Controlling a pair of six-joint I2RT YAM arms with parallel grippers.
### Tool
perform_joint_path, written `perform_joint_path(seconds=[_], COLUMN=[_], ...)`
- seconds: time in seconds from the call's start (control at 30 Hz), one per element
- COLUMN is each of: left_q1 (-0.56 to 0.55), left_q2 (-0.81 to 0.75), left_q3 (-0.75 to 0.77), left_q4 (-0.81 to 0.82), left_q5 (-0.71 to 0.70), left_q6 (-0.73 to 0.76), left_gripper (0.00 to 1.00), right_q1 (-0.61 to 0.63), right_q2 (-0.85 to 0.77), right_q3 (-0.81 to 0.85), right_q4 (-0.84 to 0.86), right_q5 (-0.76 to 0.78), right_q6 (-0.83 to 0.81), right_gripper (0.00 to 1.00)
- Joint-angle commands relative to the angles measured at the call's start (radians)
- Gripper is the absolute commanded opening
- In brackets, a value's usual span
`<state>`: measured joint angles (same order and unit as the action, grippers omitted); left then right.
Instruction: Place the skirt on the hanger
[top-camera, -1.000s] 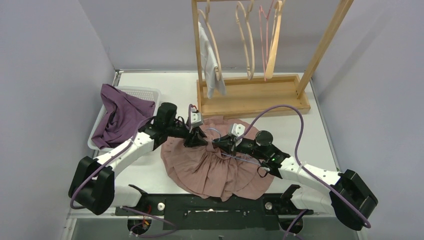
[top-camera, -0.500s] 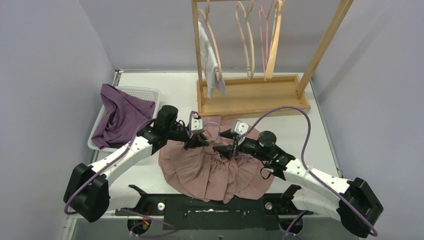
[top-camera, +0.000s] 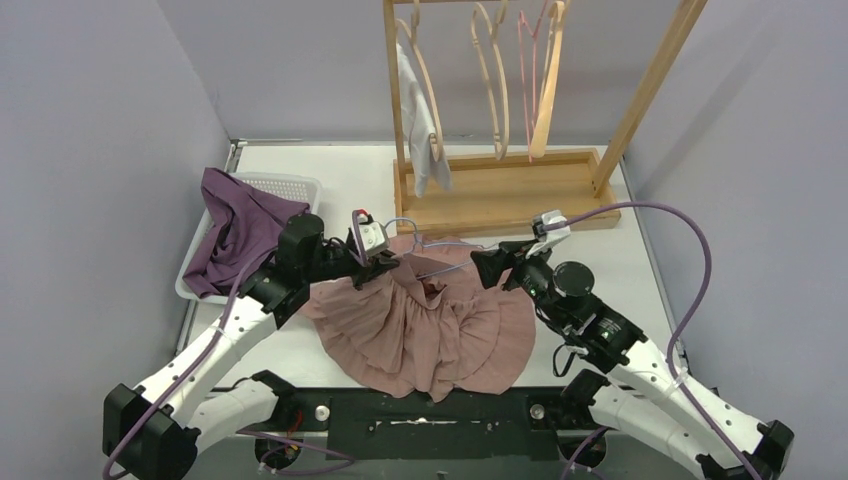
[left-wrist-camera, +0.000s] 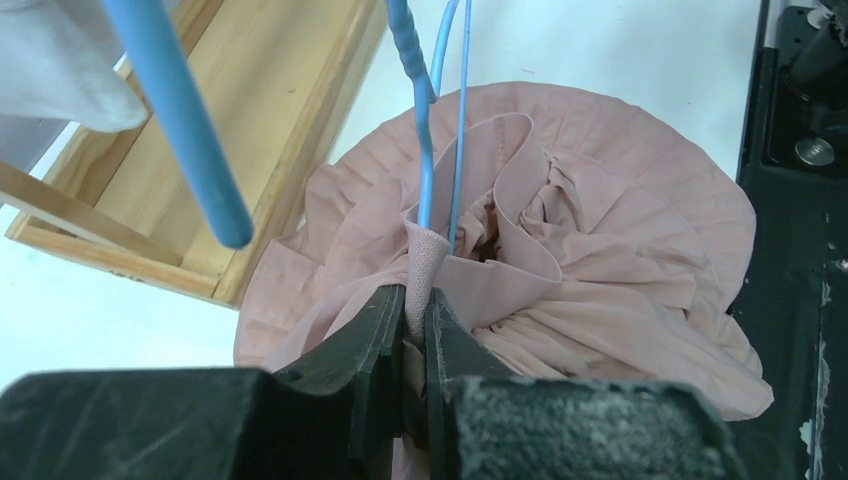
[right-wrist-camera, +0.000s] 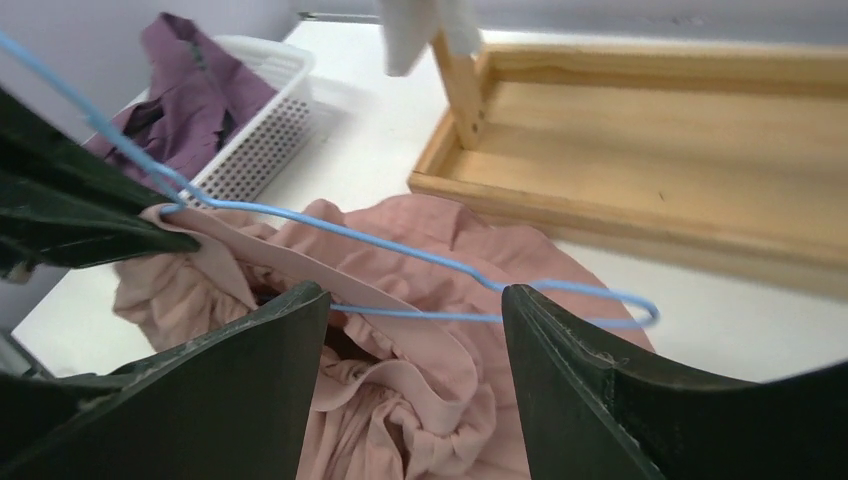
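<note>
Left gripper (left-wrist-camera: 412, 312) is clamped on the waistband of the pink skirt (top-camera: 430, 335). I note the blue wire hanger (right-wrist-camera: 345, 237) entering that waistband just above the jaws. Skirt lies heaped on the table (top-camera: 330, 170), near the wooden rack (top-camera: 500, 195). Right gripper (right-wrist-camera: 415, 330) hangs above the skirt's right side, jaws apart, holding nothing. White basket (top-camera: 290, 185) with a purple garment (top-camera: 240, 230) sits at the left.

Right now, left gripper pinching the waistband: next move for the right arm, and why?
Probably bring the open right gripper in to pinch the loose waistband and draw it over the bare end of the hanger. The left gripper pins one side at the wire; the far end sticks out uncovered.
</note>
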<state>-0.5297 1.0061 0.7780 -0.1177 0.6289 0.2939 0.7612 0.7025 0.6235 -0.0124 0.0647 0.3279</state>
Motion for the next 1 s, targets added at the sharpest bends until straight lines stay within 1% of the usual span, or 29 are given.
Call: perform_joint_path(seconds=[0.0, 0.1, 0.2, 0.3, 0.43, 0.6, 0.73, 0.87, 0.93, 0.97], left_q1=[0.004, 0.005, 0.004, 0.004, 0.004, 0.004, 0.004, 0.004, 0.005, 0.004], left_q2=[-0.024, -0.024, -0.024, -0.031, -0.034, -0.038, -0.049, -0.053, -0.057, -0.059], left_q3=[0.093, 0.103, 0.098, 0.079, 0.06, 0.06, 0.064, 0.069, 0.072, 0.073], left_q4=[-0.001, -0.022, -0.018, 0.01, 0.02, 0.007, -0.002, -0.008, -0.017, -0.023], left_q5=[-0.051, -0.073, -0.094, -0.094, -0.082, -0.086, -0.13, -0.176, -0.19, -0.195], left_q6=[-0.019, -0.025, -0.063, -0.104, -0.131, -0.143, -0.152, -0.157, -0.15, -0.144], left_gripper=[0.0, 0.0, 0.0, 0.0, 0.0, 0.0, 0.0, 0.0, 0.0, 0.0], right_q1=[-0.003, -0.013, -0.024, -0.043, -0.065, -0.066, -0.063, -0.065, -0.073, -0.081], right_q2=[0.011, 0.064, 0.108, 0.158, 0.248, 0.342, 0.377, 0.356, 0.342, 0.335], right_q3=[0.036, 0.045, 0.026, 0.005, 0.021, 0.045, 0.029, -0.004, -0.007, -0.007], right_q4=[-0.204, -0.283, -0.296, -0.246, -0.143, -0.128, -0.176, -0.247, -0.298, -0.319], right_q5=[0.198, 0.186, 0.157, 0.122, 0.077, 0.076, 0.04, -0.018, -0.023, -0.028], right_q6=[0.211, 0.312, 0.383, 0.434, 0.484, 0.524, 0.504, 0.479, 0.481, 0.483], right_gripper=[0.64, 0.67, 0.71, 0.72, 0.72, 0.72, 0.68, 0.64, 0.59, 0.55])
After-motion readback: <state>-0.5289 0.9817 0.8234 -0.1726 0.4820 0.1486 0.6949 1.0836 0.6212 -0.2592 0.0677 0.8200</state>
